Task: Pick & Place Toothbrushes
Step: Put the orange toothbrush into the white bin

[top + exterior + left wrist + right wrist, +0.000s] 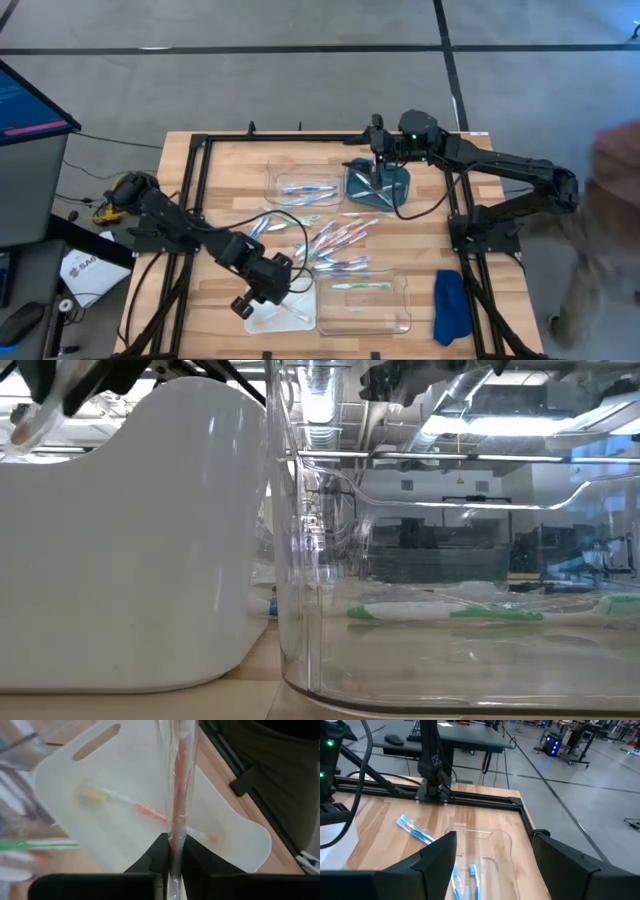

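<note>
Orange-pink wrapped toothbrush [178,795] stands clenched in the left tool [172,855], long axis running straight out from its fingertips, directly above the white tray [230,827] holding a like brush; the right tool [492,855], released, waits well apart over the surface [375,827].

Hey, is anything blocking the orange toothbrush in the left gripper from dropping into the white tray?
Nothing visible does. The left gripper holds the wrapped orange toothbrush directly above the white tray, whose only content is another orange toothbrush lying flat.
</note>
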Robot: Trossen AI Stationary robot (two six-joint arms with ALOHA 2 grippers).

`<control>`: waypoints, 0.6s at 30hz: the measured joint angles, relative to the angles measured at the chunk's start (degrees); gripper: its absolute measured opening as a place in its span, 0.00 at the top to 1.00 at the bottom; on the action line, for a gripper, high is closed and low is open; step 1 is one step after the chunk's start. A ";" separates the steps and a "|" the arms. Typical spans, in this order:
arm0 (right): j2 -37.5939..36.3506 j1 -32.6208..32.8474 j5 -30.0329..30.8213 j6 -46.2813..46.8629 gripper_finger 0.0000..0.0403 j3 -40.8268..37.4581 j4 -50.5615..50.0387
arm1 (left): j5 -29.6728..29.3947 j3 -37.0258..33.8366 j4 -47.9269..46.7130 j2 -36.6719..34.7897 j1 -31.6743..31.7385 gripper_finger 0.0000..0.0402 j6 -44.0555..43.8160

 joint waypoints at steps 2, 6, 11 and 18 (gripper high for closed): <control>0.00 -0.09 0.00 0.00 0.37 0.00 -0.24 | 1.30 0.00 0.19 0.43 0.38 0.94 0.06; 0.00 -0.11 0.00 0.00 0.37 0.00 -0.25 | 2.42 -0.02 0.80 0.84 1.11 0.94 0.07; 0.00 -0.11 0.00 0.00 0.37 0.00 -0.36 | 3.49 -1.18 2.49 0.79 1.59 0.94 -0.87; 0.00 -0.11 0.00 0.00 0.37 0.00 -0.47 | 4.35 -6.55 8.58 -1.75 1.78 0.94 -2.45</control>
